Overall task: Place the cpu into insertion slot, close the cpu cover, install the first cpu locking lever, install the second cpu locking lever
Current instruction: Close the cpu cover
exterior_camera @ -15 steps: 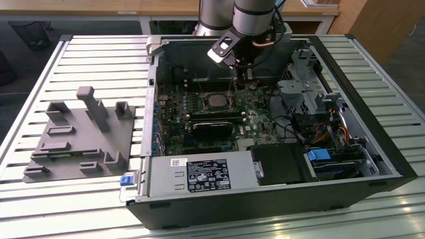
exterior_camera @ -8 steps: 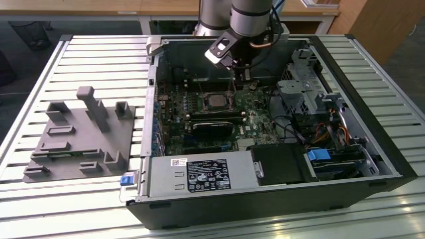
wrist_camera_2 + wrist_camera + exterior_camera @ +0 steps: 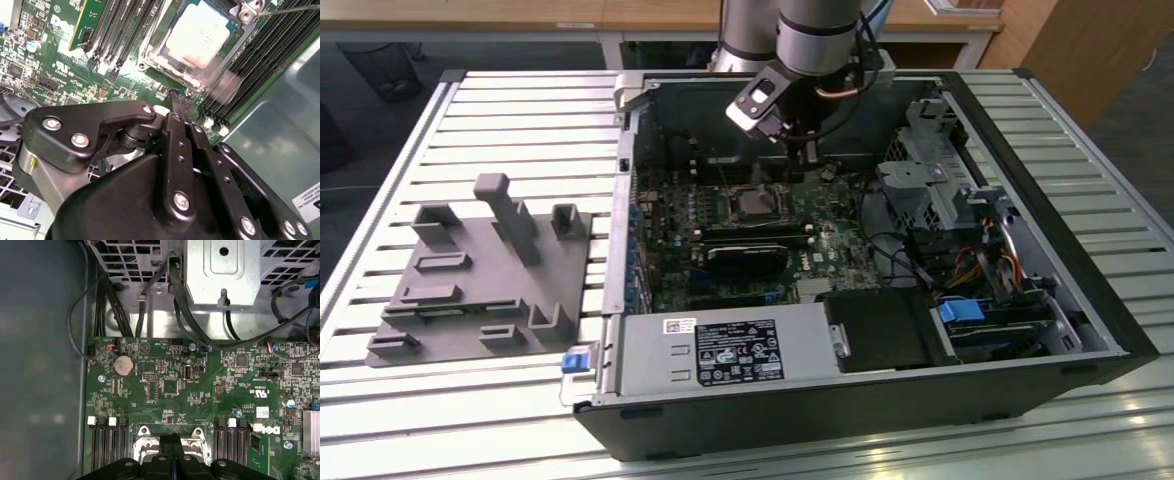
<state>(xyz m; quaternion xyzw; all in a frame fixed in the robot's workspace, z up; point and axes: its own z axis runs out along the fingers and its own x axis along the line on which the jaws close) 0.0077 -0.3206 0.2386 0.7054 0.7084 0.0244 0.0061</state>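
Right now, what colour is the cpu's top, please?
The cpu is silver-grey, clearest in the second wrist view.

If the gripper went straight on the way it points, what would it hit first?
Likely the cpu cover around the cpu; the gripper points at its edge, though depth is unclear.

pc case (image 3: 854,420) sat mid desk (image 3: 520,110), fixture block (image 3: 467,290) on the exterior view's left, cpu (image 3: 755,205) in the insertion slot (image 3: 728,200) mid-board, claw (image 3: 807,152) over the board near it

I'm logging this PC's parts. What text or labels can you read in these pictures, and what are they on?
Power supply label: too small to read.
White markings on circuit board: too small to quote reliably.
Print on the cpu: blurred.
Sticker on case wall: cut off.
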